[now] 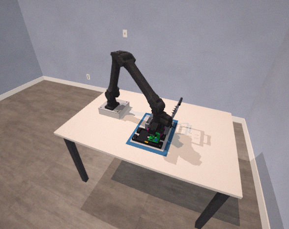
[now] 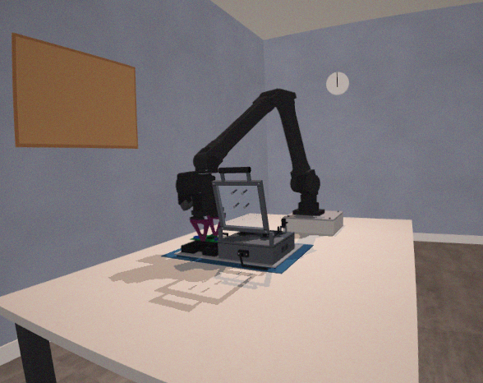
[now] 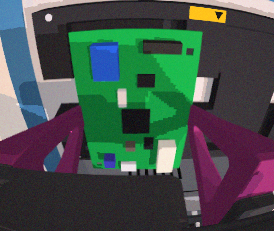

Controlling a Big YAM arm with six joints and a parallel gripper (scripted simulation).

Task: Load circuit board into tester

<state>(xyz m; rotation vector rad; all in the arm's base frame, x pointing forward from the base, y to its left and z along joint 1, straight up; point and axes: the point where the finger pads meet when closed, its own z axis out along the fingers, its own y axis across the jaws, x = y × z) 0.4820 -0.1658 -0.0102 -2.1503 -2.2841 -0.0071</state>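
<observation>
My gripper (image 1: 155, 136) (image 2: 208, 237) (image 3: 135, 113) is shut on the green circuit board (image 1: 152, 139) (image 3: 100, 106), with its magenta fingers on the board's two long edges. The board is face up and about level, a little above the black tray (image 1: 141, 136) (image 2: 188, 248) (image 3: 248, 59). Its large white connector (image 3: 166, 158) is at the end lowest in the wrist view. The grey tester (image 2: 250, 249) stands beside the tray. Its lid (image 2: 264, 205) (image 1: 180, 101) is open and nearly upright, with the black handle (image 2: 234, 169) on top. The arm hides the tester's pins in the top view.
The tray and tester stand on a blue-edged mat (image 1: 147, 149) (image 2: 297, 257) on the table. The raised lid stands close to the gripper's body in the exterior view. The dark latch hook (image 2: 283, 223) stands up at the tester's edge toward the arm's base.
</observation>
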